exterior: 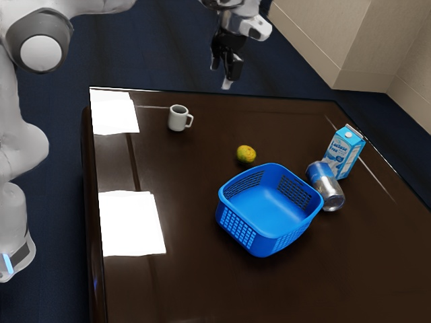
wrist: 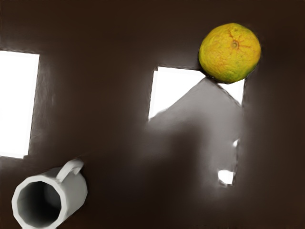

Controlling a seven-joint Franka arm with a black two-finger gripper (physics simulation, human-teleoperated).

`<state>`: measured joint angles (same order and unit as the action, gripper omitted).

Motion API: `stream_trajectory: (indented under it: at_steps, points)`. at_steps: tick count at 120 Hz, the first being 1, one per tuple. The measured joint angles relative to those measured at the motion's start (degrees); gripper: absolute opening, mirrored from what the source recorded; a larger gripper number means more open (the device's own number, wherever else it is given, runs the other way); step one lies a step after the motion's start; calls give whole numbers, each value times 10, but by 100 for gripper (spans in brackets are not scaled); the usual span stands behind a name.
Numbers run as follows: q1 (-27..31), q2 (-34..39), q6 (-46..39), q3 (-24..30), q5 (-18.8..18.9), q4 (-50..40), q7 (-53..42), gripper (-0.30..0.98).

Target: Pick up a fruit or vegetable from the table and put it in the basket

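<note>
The gripper [exterior: 223, 73] hung high, jaws apart. In from the glossy dark table's [exterior: 155, 282] edges, the round, pitted yellow-green citrus fruit [exterior: 246, 154] sat near the latticed blue basket [exterior: 236, 227]; the smooth white mug [exterior: 178, 118] stood nearer an edge. Dark-blue flooring [exterior: 161, 40] met beige walls [exterior: 316, 33].

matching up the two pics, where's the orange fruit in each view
Exterior view: the orange fruit is near the middle, just above the blue basket.
Wrist view: it is in the upper right part.
Shared landmark: the mug, whose handle shows in both views.
</note>
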<state>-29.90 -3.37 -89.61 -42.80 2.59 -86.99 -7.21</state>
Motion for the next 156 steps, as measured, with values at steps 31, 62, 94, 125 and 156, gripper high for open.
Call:
stream_trajectory:
  at_steps: [31, 62, 94, 125, 156]
  points:
    - [443, -40, -84, 455, -18, -50, -19, 67]
    - [397, -39, -219, 460, -24, -153, -14, 67]
    - [422, -155, -346, 474, -23, -77, -26, 67]
    - [424, -118, -316, 483, -23, -128, -14, 67]
    - [426, -132, -308, 471, -11, -118, 5, 67]
